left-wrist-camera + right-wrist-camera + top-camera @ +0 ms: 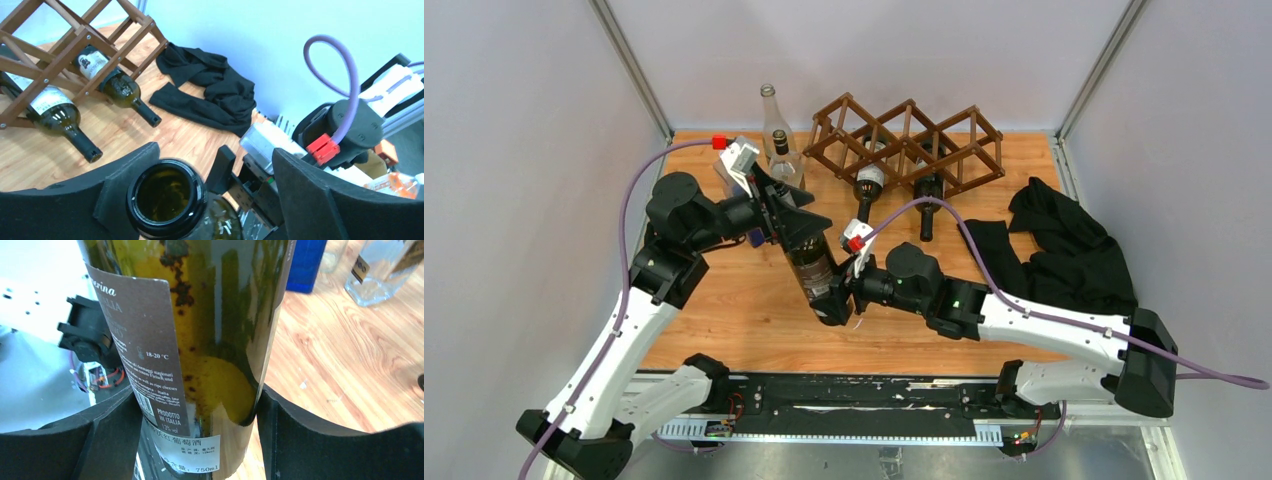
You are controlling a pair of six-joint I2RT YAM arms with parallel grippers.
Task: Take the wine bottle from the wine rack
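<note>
**Top view:** I find the wine bottle (816, 268) off the wine rack (902, 142). It lies slantwise between the two arms over the middle of the tabletop (724, 310), well apart from the rack at the far edge. It does not touch the wood. The left pincer (789, 215) is at its neck and the right pincer (849, 290) at its lower body. Two other bottles (869, 182) lie in the rack's lower cells, and a black cloth (1074, 245) lies to the right.

**Left wrist view:** The left pincer stands open. The bottle's mouth sits against one finger (120, 200), and the other finger (320, 200) is clear of it.

**Right wrist view:** The right pincer is closed on the bottle's body, with both pads (100, 440) against the glass beside the label.
</note>
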